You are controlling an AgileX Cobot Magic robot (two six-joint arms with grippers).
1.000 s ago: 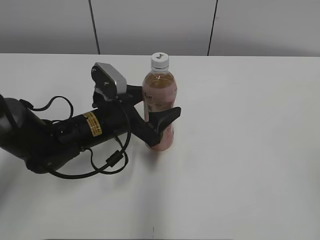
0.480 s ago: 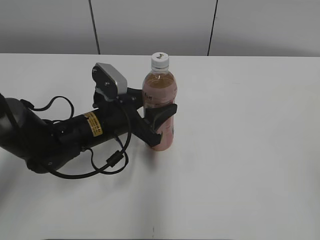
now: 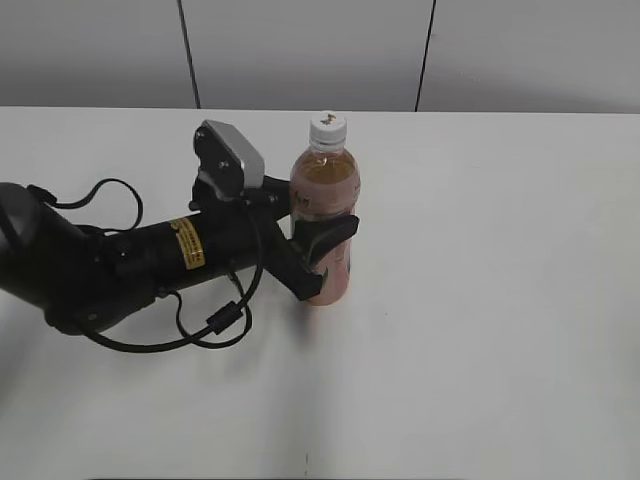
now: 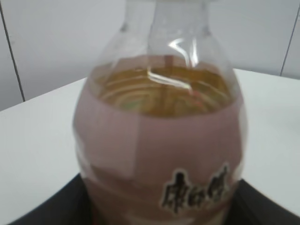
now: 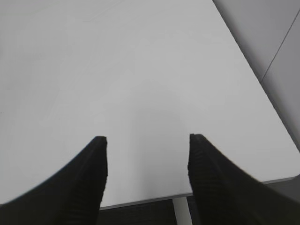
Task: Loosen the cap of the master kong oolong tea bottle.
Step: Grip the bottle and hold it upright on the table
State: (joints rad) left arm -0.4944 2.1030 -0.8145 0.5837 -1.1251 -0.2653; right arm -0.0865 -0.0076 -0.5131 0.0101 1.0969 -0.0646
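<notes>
The master kong oolong tea bottle (image 3: 325,200) stands upright on the white table, amber tea inside and a pink label round its body. Its white cap (image 3: 327,127) with a small dark mark sits on top. My left gripper (image 3: 318,240) is shut on the bottle's middle, one black finger in front and one behind. In the left wrist view the bottle (image 4: 159,136) fills the frame, with black fingers at both lower corners; the cap is out of that view. My right gripper (image 5: 147,140) is open and empty above bare table, and is not in the exterior view.
The white table (image 3: 480,300) stretches to the right of the bottle. My left arm with its cables (image 3: 130,270) lies across the left side. The right wrist view shows the table's edge (image 5: 211,192) just beneath the fingers. A grey panelled wall stands behind.
My left gripper's fingers have closed from wide apart onto the bottle. The bottle and the arm have shifted slightly to the right.
</notes>
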